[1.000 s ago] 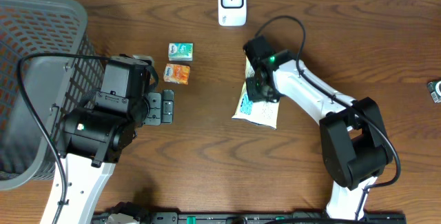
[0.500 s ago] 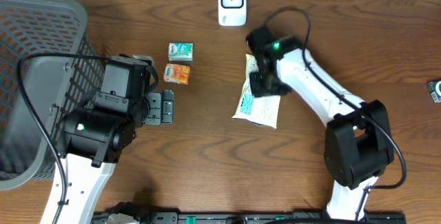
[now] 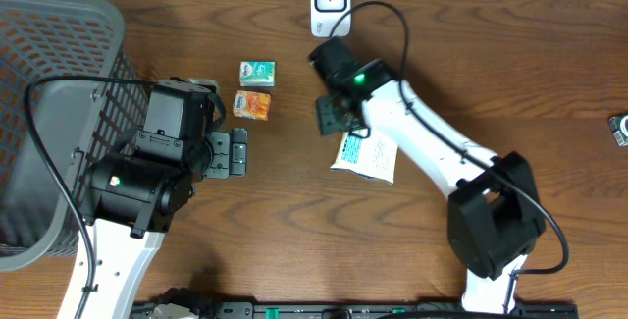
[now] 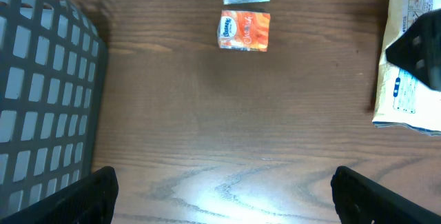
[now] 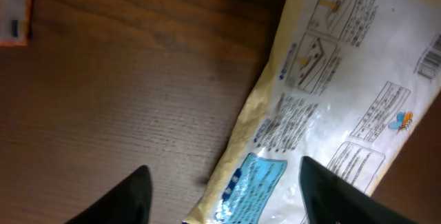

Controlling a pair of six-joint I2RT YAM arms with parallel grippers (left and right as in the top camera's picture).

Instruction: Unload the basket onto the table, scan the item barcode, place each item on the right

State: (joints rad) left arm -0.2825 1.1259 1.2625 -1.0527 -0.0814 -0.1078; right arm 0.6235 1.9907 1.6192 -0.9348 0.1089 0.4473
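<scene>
The item, a white and yellow printed packet (image 3: 368,155), lies flat on the table, printed side up. A barcode (image 5: 428,55) shows at its edge in the right wrist view. My right gripper (image 3: 330,113) hovers open over the packet's left edge (image 5: 275,134), with nothing between its fingers (image 5: 329,193). The white scanner (image 3: 331,5) stands at the table's back edge, just behind the right arm. My left gripper (image 4: 224,200) is wide open over bare wood at the left, holding nothing.
A small green box (image 3: 257,72) and an orange box (image 3: 253,105) lie left of the right gripper. A dark mesh basket (image 3: 49,113) fills the left side. A small object (image 3: 618,129) sits at the far right edge.
My right gripper has opened, let go of the packet and swung left and back toward the small boxes. The packet stays flat on the table. The left arm has not moved.
</scene>
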